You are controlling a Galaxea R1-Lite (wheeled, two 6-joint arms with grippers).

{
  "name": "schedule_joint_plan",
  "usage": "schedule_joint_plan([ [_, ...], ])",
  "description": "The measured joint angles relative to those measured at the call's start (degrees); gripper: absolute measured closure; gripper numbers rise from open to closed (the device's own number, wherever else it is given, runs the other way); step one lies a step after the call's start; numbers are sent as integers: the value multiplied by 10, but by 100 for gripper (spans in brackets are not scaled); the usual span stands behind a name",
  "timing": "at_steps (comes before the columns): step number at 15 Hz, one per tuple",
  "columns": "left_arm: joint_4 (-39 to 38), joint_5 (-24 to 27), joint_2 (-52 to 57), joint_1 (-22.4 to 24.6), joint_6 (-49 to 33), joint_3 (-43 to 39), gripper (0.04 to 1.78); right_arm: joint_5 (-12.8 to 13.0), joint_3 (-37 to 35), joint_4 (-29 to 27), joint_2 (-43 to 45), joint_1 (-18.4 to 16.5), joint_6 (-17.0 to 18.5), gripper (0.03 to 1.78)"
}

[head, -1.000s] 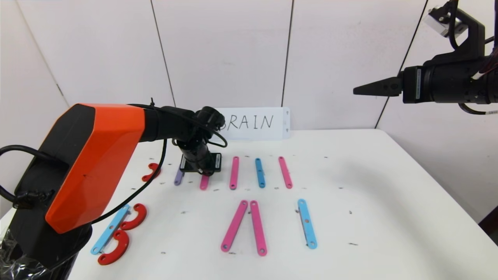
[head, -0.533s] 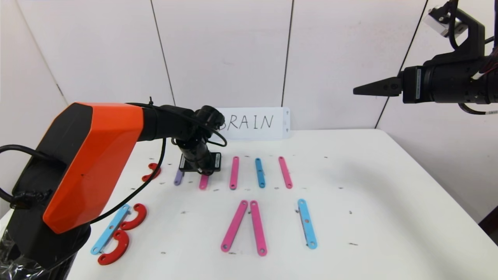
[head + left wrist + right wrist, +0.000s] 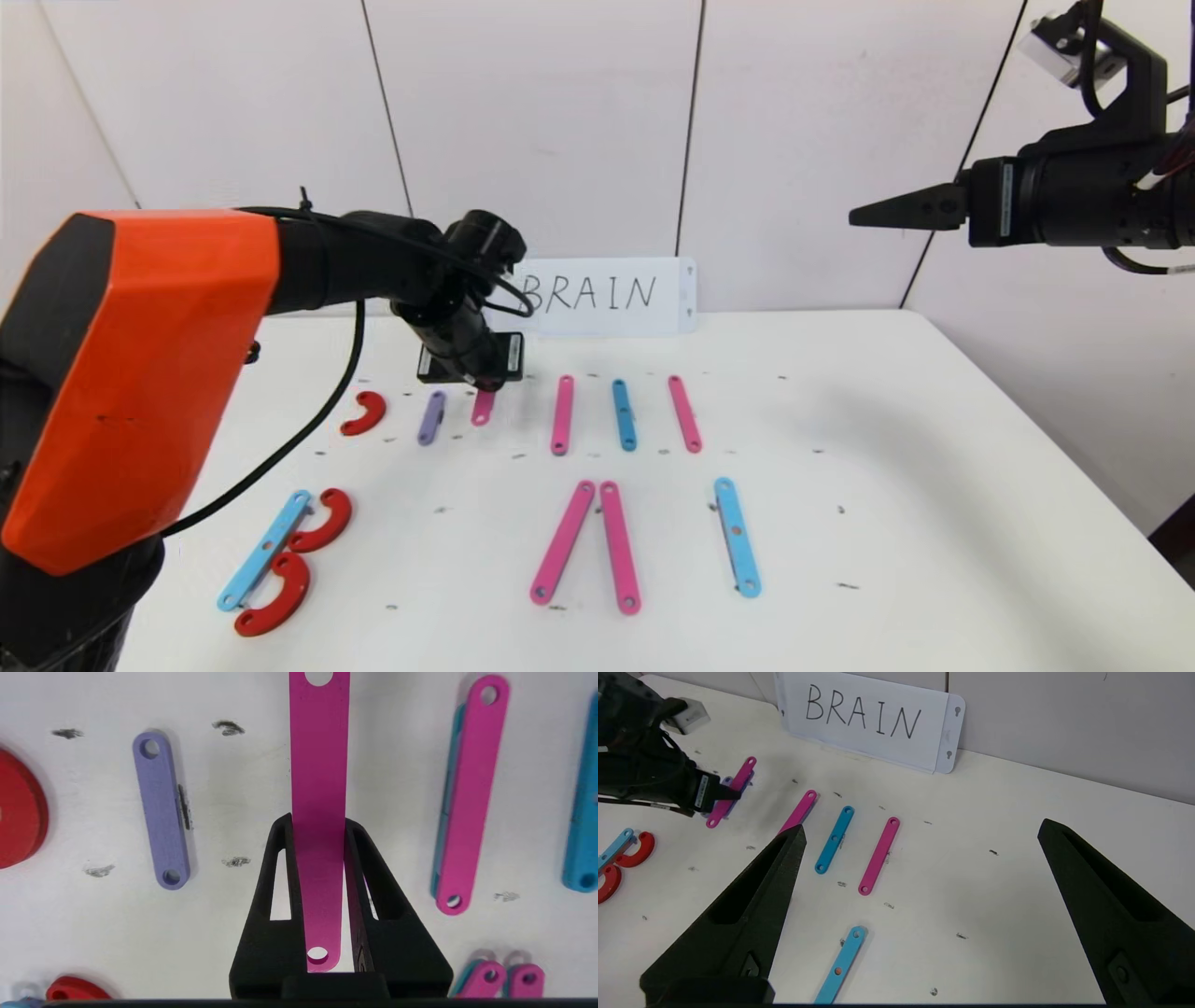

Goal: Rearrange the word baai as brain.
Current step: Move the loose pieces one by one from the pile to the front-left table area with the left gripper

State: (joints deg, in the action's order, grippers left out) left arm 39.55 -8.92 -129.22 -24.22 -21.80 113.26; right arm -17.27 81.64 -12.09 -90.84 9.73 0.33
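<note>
Left gripper (image 3: pixel 322 826) is clamped on a pink bar (image 3: pixel 319 788), lifted off the counter (image 3: pixel 840 448). Purple bar (image 3: pixel 161 812) sits just beside it; a sloppy swing or slipping grip could knock it. Right gripper (image 3: pixel 920 914) hangs spread wide, idle.

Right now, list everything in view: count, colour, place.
held pink bar: 1, pink, clamped in the left gripper, beside the purple bar.
other pink bars: 4, pink, two in the far row, two meeting in a V nearer the robot.
purple bar: 1, purple, far row, left part.
blue bars: 3, one darker in the far row, one light right of the V, one light at near left.
red curved pieces: 3, red, one at the far row's left end, two against the near-left blue bar.
white card: 1, white, handwritten BRAIN, at the wall.
table: 1, white.
left gripper: shut, over the far row.
right gripper: open, raised at right.
</note>
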Motion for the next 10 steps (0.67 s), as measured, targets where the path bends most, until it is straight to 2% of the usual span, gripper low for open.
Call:
schedule_joint_plan([
  [4,6,-1,60,-5,7,-3,153,0,-1,0,1,0,0,7],
  [10,77,-1,132,-19,4,-18,153,0,-2,-1,1,2,-1,7],
])
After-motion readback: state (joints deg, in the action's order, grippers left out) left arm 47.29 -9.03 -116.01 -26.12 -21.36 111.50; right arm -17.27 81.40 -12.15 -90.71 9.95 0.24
